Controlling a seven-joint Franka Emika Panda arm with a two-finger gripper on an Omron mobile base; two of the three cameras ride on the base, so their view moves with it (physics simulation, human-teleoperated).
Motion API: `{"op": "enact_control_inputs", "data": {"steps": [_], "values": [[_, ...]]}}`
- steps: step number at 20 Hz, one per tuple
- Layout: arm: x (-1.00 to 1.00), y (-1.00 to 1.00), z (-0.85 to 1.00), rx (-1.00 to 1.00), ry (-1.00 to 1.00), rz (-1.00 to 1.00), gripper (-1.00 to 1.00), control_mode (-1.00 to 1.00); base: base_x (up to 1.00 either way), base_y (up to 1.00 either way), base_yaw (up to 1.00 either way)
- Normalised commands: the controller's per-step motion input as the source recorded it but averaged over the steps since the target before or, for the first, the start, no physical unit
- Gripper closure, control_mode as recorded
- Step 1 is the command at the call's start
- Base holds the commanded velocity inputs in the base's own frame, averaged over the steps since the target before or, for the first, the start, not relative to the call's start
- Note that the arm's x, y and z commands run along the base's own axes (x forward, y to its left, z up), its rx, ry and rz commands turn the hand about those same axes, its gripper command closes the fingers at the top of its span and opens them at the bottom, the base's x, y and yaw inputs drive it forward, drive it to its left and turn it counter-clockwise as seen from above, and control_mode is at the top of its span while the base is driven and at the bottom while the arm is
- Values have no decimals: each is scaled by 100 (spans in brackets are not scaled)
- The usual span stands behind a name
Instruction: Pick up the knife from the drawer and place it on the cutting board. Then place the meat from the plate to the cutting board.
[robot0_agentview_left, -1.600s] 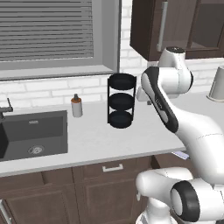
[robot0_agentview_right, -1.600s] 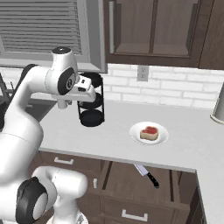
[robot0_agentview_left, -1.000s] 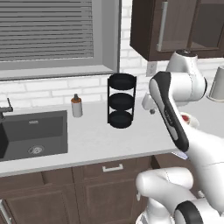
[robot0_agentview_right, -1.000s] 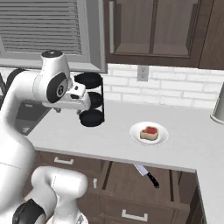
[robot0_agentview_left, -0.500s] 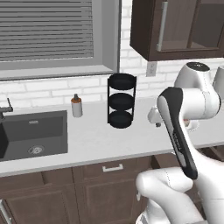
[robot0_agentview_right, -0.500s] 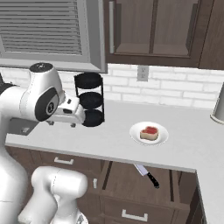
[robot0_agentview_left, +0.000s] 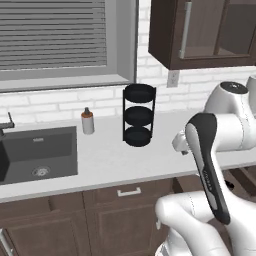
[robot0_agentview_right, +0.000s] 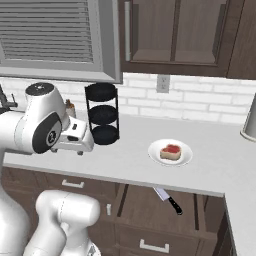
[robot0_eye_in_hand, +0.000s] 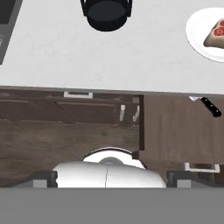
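**Arm swung out over the counter edge, knife waiting in the open drawer**

Since the earlier frames your arm has swung away from the black tiered rack (robot0_agentview_right: 102, 114) toward the front of the counter (robot0_agentview_right: 210, 170), and the hand now looks straight down over the counter's edge.

Your right base view gives you the clearest picture of the task things: the drawer (robot0_agentview_right: 150, 207) stands pulled out below the counter, and the knife (robot0_agentview_right: 168, 199) lies inside it, blade toward the counter and dark handle toward the drawer front. The plate (robot0_agentview_right: 170, 151) sits on the counter right of the rack, with the meat (robot0_agentview_right: 170, 151) on it.

Your hand view shows what the base views hide: the gripper (robot0_eye_in_hand: 106, 178) with its finger tips (robot0_eye_in_hand: 43, 178) set wide apart at the bottom of the view, nothing between them. From above it catches the knife (robot0_eye_in_hand: 205, 105) at its right edge and the plate (robot0_eye_in_hand: 199, 33) with the meat (robot0_eye_in_hand: 215, 35) in its upper right corner.

Your left base view adds the sink (robot0_agentview_left: 37, 152) and a small bottle (robot0_agentview_left: 88, 121) to the left of the rack (robot0_agentview_left: 138, 115); the arm blocks the drawer side there.
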Motion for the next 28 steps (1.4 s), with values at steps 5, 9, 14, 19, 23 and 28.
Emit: {"op": "enact_control_inputs", "data": {"steps": [5,9,14,19,23,28], "values": [[0,0,0,0,0,0,-100,100,0,56,-29],[0,0,0,0,0,0,-100,100,5,43,-47],[0,0,0,0,0,0,-100,100,13,27,-58],[0,0,0,0,0,0,-100,100,15,47,-66],[0,0,0,0,0,0,-100,100,15,56,-66],[0,0,0,0,0,0,-100,100,14,51,-59]]}}
